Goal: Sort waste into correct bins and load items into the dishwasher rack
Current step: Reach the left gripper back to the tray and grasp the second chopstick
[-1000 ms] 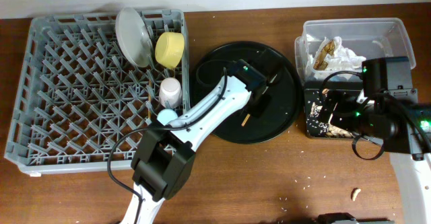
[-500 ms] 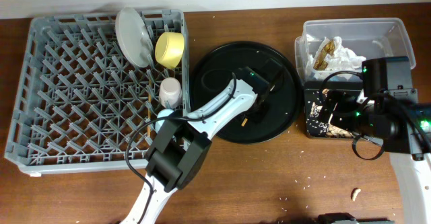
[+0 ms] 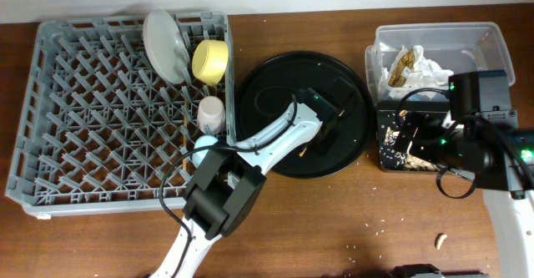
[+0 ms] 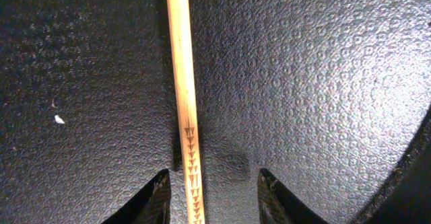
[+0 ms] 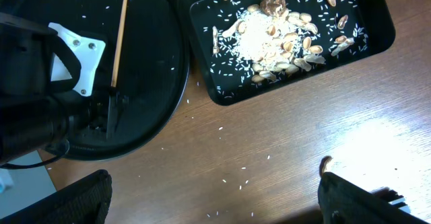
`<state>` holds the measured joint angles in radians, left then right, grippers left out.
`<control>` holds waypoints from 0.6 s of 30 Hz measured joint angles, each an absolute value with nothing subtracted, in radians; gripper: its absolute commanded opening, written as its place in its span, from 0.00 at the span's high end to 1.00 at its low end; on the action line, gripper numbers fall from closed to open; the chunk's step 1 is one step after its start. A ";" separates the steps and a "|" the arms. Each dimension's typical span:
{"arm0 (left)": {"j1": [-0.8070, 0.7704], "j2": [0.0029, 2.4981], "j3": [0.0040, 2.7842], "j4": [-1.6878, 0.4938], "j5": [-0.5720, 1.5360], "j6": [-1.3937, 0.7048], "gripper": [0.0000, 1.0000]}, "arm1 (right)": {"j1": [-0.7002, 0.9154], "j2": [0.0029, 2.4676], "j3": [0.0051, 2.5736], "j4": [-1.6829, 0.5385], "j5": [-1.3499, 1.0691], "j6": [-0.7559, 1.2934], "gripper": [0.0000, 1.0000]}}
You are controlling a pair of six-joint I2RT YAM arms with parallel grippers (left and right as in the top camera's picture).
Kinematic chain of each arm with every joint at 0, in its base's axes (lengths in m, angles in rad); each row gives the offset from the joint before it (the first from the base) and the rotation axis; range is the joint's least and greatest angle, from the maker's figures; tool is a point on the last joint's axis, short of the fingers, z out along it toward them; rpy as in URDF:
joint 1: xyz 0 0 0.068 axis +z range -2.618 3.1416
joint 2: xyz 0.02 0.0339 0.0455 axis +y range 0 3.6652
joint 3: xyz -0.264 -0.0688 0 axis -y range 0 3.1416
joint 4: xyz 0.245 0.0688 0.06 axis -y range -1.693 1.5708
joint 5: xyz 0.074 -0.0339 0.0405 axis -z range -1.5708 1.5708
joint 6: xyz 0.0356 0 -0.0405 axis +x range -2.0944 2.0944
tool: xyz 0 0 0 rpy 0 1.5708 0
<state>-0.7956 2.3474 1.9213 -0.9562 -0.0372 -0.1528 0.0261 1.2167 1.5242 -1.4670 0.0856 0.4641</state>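
1. Left gripper (image 4: pixel 213 198) is right down on the thin wooden chopstick (image 4: pixel 180 83). Its fingers (image 4: pixel 156 200) are apart, one on each side of the stick, and neither is touching it as far as I can see
2. The stick sits closer to one fingertip than the other, so I'd centre it before squeezing, otherwise the first finger to land will probably just roll it sideways
3. It's lying flat on the large round black plastic tray (image 3: pixel 275 86), right of the tray's middle. The tips need to go all the way down to that pebbly surface and pinch low, or they'll likely ride over the top
4. Lift slowly, since a thin stick held off its middle can swing
5. Next stop is the big square grey plastic dishwasher rack (image 3: pixel 92 21), filling the table's left side with its right wall just beside the tray. Clear that wall, then lay the stick across the lattice so it can't drop through, near what looks like the other chopstick (image 3: pixel 184 132) by the small pale pink cup (image 3: pixel 211 111)
6. Right gripper (image 5: pixel 215 204) hangs wide open and empty near the table's right edge, by the shallow black rectangular tray (image 5: pixel 303 76) of scraps, well apart from all this
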 measured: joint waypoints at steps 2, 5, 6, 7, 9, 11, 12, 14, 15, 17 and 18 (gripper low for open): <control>-0.796 2.347 1.921 -0.956 -0.039 -0.152 0.59 | 0.026 1.217 1.524 -1.467 0.086 0.463 0.02; -0.796 2.347 1.921 -0.955 -0.042 -0.149 0.59 | 0.026 1.217 1.524 -1.467 0.086 0.464 0.01; -0.796 2.348 1.921 -0.954 -0.042 -0.148 0.59 | 0.026 1.217 1.524 -1.468 0.086 0.464 0.02; -0.796 2.349 1.921 -0.952 -0.044 -0.144 0.59 | 0.026 1.217 1.524 -1.470 0.086 0.464 0.02; -0.796 2.351 1.921 -0.952 -0.046 -0.133 0.60 | 0.026 1.217 1.524 -1.472 0.086 0.463 0.01; -0.796 2.357 1.921 -0.952 -0.050 -0.123 0.69 | 0.026 1.217 1.524 -1.474 0.086 0.464 0.01; -0.796 2.363 1.921 -0.952 -0.047 -0.123 0.77 | 0.026 1.217 1.524 -1.474 0.086 0.464 0.01; -0.797 2.365 1.922 -0.950 -0.040 -0.110 0.88 | 0.026 1.217 1.524 -1.475 0.086 0.463 0.02; -0.800 2.365 1.922 -0.950 -0.040 -0.112 0.91 | 0.026 1.217 1.524 -1.475 0.086 0.463 0.02; -0.805 2.366 1.922 -0.950 -0.033 -0.105 0.99 | 0.026 1.217 1.524 -1.474 0.086 0.464 0.02; -0.807 2.366 1.922 -0.950 -0.034 -0.106 1.00 | 0.026 1.217 1.524 -1.475 0.086 0.464 0.01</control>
